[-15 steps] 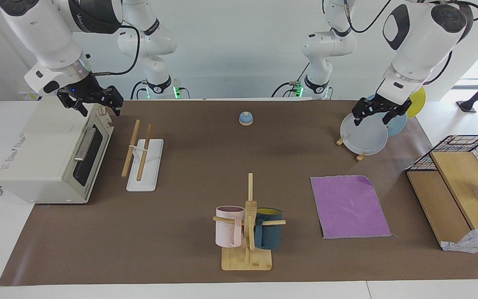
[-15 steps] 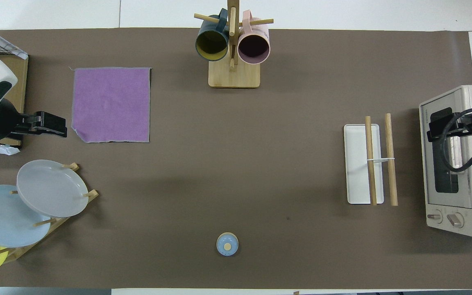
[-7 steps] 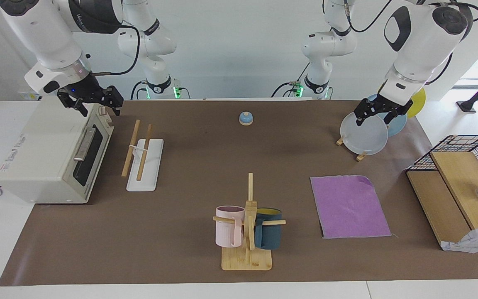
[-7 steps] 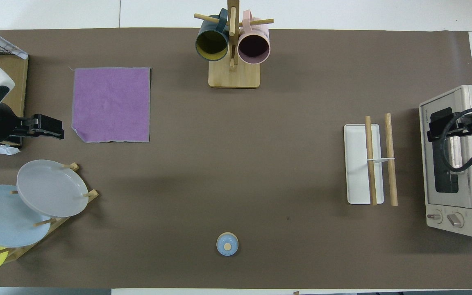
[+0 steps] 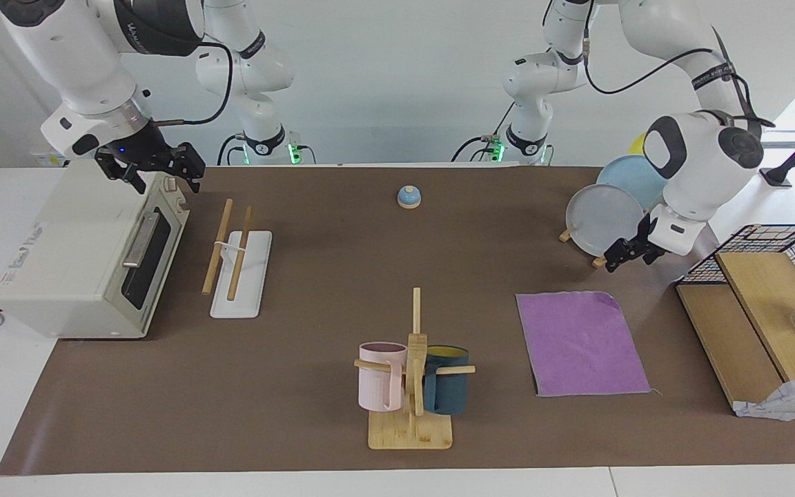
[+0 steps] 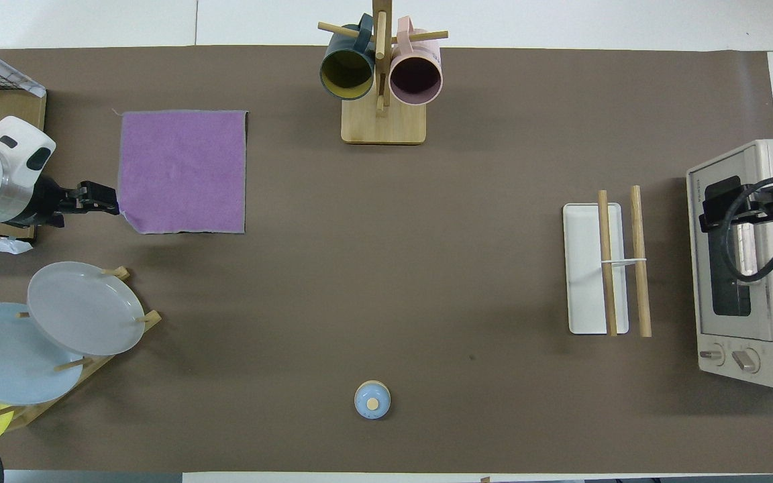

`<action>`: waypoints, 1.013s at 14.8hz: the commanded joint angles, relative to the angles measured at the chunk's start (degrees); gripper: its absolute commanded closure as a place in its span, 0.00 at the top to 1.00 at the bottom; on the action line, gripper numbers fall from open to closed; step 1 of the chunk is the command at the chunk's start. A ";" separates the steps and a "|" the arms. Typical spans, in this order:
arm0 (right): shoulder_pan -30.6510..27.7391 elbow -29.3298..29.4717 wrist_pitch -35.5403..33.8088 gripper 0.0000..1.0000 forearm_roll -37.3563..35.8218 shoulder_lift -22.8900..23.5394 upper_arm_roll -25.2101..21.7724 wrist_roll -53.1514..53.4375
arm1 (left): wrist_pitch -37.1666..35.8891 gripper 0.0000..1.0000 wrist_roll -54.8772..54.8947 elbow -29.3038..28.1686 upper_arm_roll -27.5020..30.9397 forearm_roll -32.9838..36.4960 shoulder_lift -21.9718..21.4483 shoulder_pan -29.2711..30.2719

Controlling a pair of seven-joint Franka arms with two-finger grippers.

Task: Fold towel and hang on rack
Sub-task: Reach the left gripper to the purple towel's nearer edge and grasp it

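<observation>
While the towel (image 5: 580, 343) lies flat, purple face up, toward our left arm's end of the table, we hold our left gripper (image 5: 629, 252) open and empty well above its turned-up corner nearest the robots; the rack (image 5: 237, 258) stands well apart, near our right gripper (image 5: 156, 169), which waits open over the toaster oven (image 5: 80, 255)

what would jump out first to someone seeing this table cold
The purple towel lies flat and unfolded at the left arm's end of the table, the left gripper well above its corner. Beside the toaster oven at the right arm's end stands the rack, bare, with the right gripper over the oven.
</observation>
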 commanded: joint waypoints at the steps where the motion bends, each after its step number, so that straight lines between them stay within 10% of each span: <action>1: -0.52 -1.29 0.39 1.00 1.15 -1.06 0.16 -1.01 | 6.26 0.99 -2.62 -2.60 -0.24 0.14 1.79 1.22; 15: -0.52 -1.37 0.39 1.00 1.15 -1.14 0.16 -1.10 | 12.08 0.60 -17.40 -2.26 -0.33 0.14 7.69 -0.10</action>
